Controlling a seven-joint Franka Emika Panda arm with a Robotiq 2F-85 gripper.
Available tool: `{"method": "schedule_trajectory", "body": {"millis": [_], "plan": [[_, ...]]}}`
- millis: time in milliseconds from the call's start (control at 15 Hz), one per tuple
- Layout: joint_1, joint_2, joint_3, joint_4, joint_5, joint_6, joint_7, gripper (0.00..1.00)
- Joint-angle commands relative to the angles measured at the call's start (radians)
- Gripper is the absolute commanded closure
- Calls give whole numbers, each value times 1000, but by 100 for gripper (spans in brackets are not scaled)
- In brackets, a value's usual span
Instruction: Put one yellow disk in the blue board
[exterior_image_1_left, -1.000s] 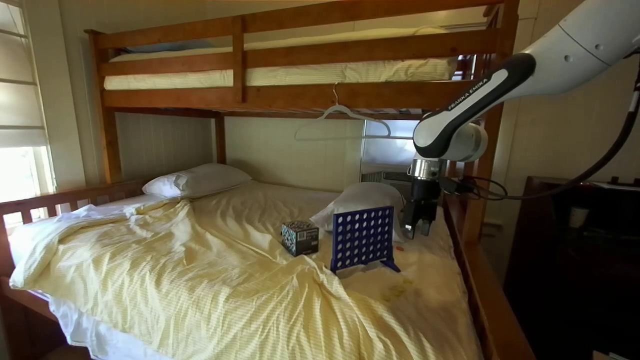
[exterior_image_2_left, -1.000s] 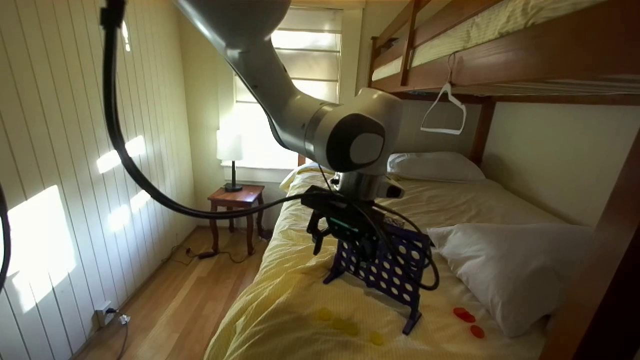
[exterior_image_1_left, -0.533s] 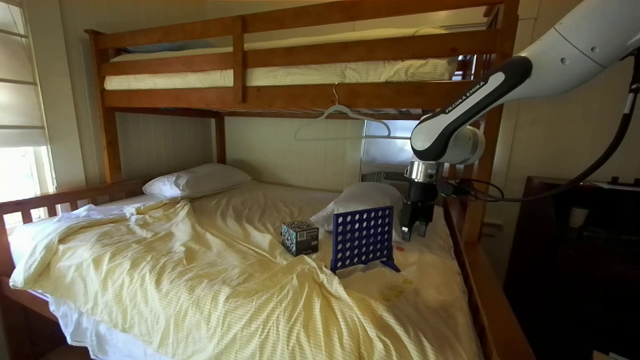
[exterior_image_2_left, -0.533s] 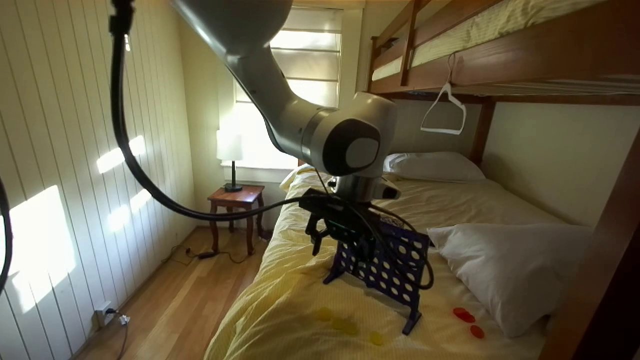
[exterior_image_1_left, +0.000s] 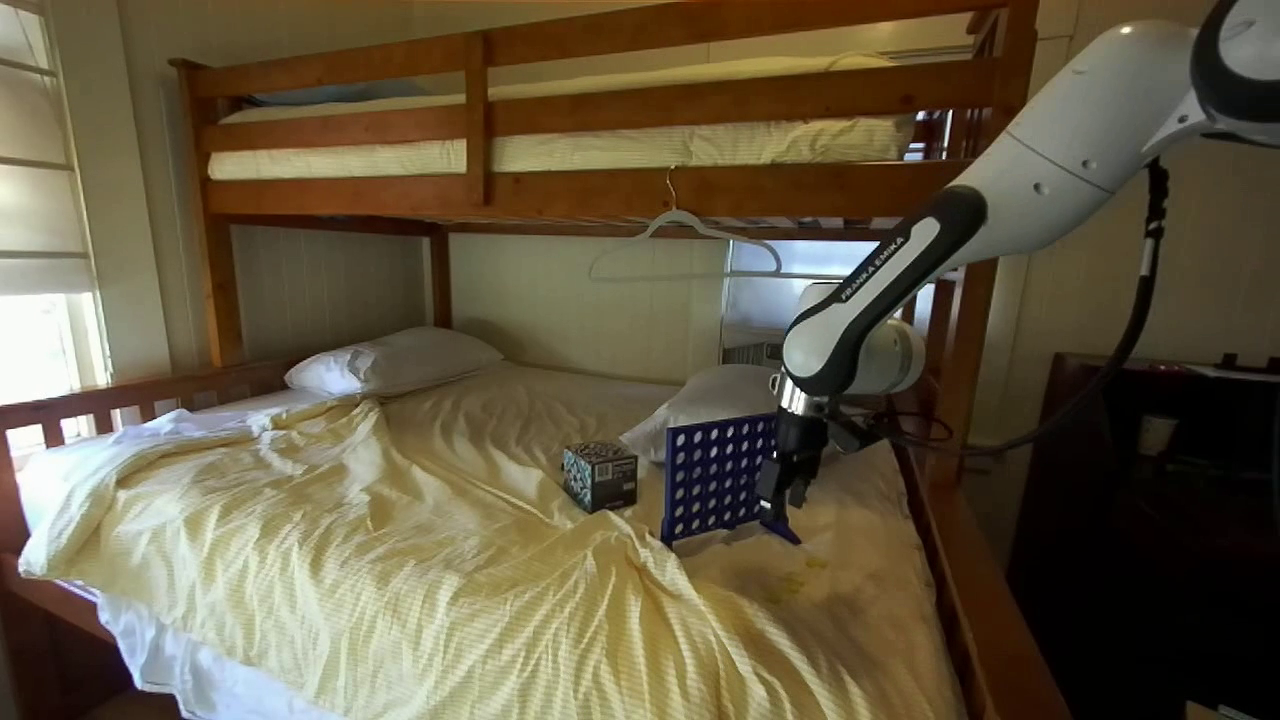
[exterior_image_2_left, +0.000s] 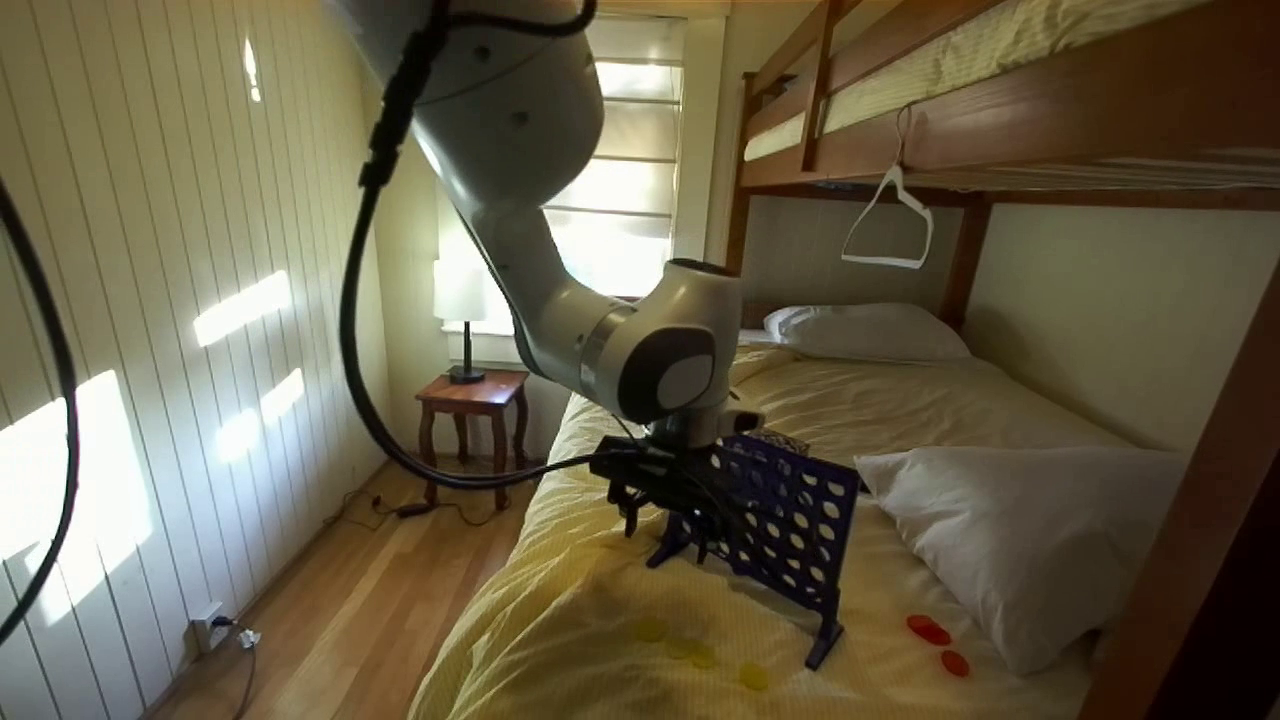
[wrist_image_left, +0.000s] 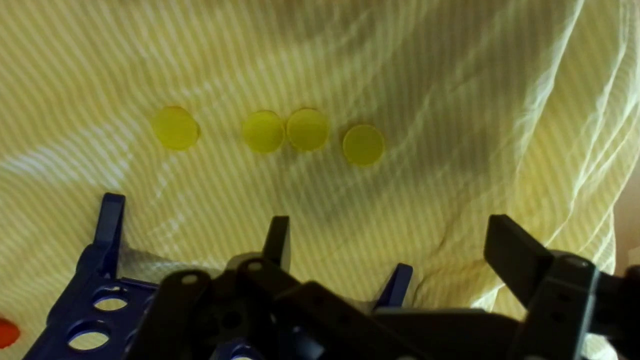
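Note:
Several yellow disks lie flat on the yellow striped sheet: a left one (wrist_image_left: 175, 128), two touching in the middle (wrist_image_left: 308, 129) and a right one (wrist_image_left: 363, 145). They also show faintly in both exterior views (exterior_image_1_left: 792, 580) (exterior_image_2_left: 752, 677). The blue board (exterior_image_1_left: 712, 470) stands upright on the bed (exterior_image_2_left: 800, 520); part of it shows at lower left in the wrist view (wrist_image_left: 122, 292). My gripper (wrist_image_left: 390, 220) is open and empty, with wide-apart fingers. In both exterior views it hangs beside the board (exterior_image_1_left: 783, 502) (exterior_image_2_left: 666, 540), on the disks' side. The disks lie beyond its fingertips in the wrist view.
A dark patterned box (exterior_image_1_left: 600, 476) stands behind the board. Red disks (exterior_image_2_left: 928, 629) lie near a white pillow (exterior_image_2_left: 1020, 540). A hanger (exterior_image_1_left: 672, 218) hangs from the upper bunk. A wooden bed rail (exterior_image_1_left: 985, 600) runs along the bed's side. My arm's cable loops beside the gripper.
My arm has moved down, and left in the first exterior view, bringing the open gripper lower beside the board. The board and the disks have not moved.

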Motion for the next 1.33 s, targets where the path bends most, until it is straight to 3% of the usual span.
{"method": "schedule_trajectory", "body": {"millis": [0, 667, 1267], "plan": [[-31, 102, 44, 53, -2, 66, -60, 0], [-120, 279, 163, 153, -9, 119, -180, 0], [-162, 344, 191, 201, -36, 66, -230, 0]]}}
